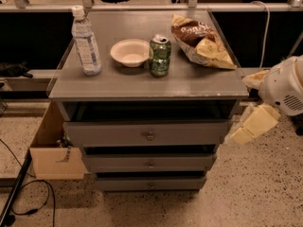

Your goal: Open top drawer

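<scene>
Item: top drawer (109, 132) sitting just under cabinet (189, 82) top, its knob (150, 136) going ungrasped; gripper (253, 125) hanging off to cabinet's right, apart from knob, spread open; approach, grasp & pull all remaining.

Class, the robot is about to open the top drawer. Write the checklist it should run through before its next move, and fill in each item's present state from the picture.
1. Is the knob of the top drawer in plain view with nothing over it: ok.
2. Is the hand lined up with the knob: not ok. It hangs off the right side of the cabinet, apart from the drawer front.
3. Is the cardboard box out of the drawer's path: ok. It stands left of the cabinet.
4. Are the water bottle and the can upright on top: ok.
5. How far out the top drawer already is: cannot tell.
</scene>
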Motion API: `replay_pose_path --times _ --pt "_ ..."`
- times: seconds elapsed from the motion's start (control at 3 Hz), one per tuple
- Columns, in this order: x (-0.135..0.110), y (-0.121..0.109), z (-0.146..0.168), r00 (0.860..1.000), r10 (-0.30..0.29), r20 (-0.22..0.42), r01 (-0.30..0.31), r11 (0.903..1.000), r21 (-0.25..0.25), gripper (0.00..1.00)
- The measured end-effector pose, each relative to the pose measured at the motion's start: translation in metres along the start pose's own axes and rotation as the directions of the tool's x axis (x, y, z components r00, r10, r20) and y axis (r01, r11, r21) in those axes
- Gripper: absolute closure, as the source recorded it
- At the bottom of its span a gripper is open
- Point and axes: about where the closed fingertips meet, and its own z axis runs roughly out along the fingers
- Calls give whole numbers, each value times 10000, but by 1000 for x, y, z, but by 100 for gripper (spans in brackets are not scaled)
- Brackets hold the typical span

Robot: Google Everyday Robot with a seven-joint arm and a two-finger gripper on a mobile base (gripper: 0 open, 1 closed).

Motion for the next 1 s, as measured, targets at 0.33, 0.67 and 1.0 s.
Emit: replay_pose_path --times 0.33,0.67,1.0 --pt "2 2 27 9976 -420 554 429 9990 -141 0" --pt "21 4 50 9954 -446 850 447 9990 13 0" --pt "19 10 63 9959 -536 734 544 9985 -90 0"
